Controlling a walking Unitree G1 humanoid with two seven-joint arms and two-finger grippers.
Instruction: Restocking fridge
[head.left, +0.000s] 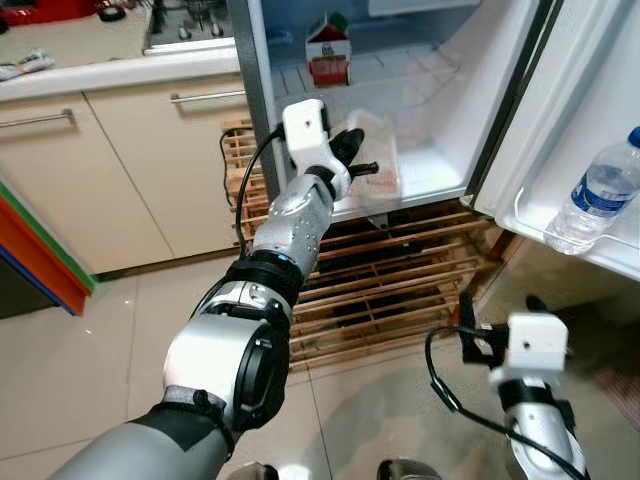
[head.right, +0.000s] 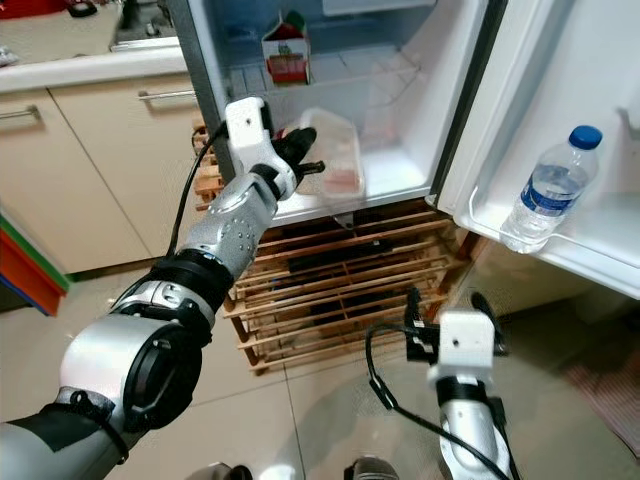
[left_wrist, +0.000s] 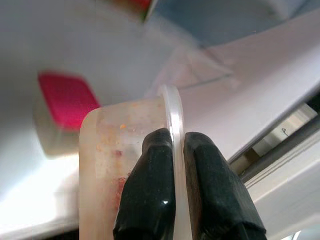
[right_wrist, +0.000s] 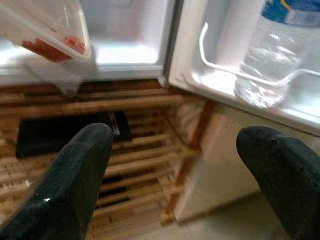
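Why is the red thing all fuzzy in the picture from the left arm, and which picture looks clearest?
In the left wrist view the red carton sits far behind the left tool, so it blurs, while the fingers and the container rim they pinch look sharp. The left eye view is clearest, though the fridge inside glares bright white.

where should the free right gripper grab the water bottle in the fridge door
Judging by its pose, the water bottle is best taken around its clear body just under the label, coming from the open room side. It leans in the door shelf, whose rail leaves its base in view. The right gripper hangs open below it.
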